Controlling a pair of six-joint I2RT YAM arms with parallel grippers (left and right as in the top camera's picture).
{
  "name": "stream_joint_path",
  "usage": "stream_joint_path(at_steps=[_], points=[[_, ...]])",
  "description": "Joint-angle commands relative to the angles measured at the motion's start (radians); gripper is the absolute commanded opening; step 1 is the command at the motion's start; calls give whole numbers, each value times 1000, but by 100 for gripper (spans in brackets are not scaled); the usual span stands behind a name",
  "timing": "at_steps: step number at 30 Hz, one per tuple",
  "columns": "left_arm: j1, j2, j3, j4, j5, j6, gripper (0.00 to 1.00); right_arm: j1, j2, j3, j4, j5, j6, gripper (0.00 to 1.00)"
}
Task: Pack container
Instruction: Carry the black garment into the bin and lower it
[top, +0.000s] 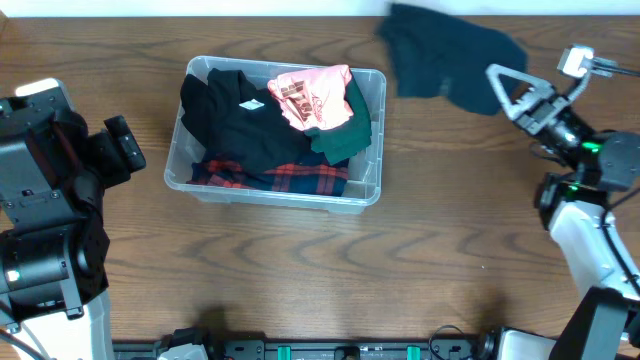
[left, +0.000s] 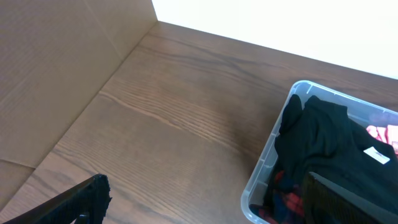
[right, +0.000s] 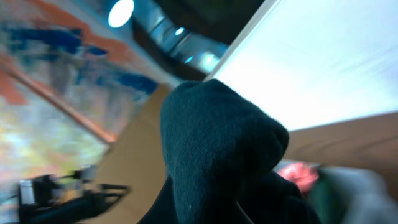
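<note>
Cloth (top: 440, 55) held aloft, up and to the right of the container (top: 176, 170).
The container sits mid-table, part-filled with clothes (top: 262, 125). It looks like thin, light plastic that would slide if nudged, so it is best steadied at the rim. The right gripper (top: 500, 85) is clenched on the limp cloth. The left gripper (top: 125, 145), left of the container, stands released. The container's right rim looks free to approach from above.
</note>
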Motion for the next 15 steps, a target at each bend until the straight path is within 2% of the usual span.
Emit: stream_joint_path(at_steps=[1, 5, 9, 12, 15], points=[[6, 0, -2, -3, -12, -12, 98, 101, 10, 6, -35, 90, 110, 1], [6, 0, -2, -3, -12, -12, 98, 261, 20, 6, -186, 190, -54, 1], [6, 0, -2, -3, -12, -12, 98, 455, 45, 6, -335, 383, -294, 1], [6, 0, -2, -3, -12, -12, 98, 561, 71, 7, -421, 475, -382, 1], [6, 0, -2, -3, -12, -12, 98, 616, 104, 8, -490, 486, -391, 1]])
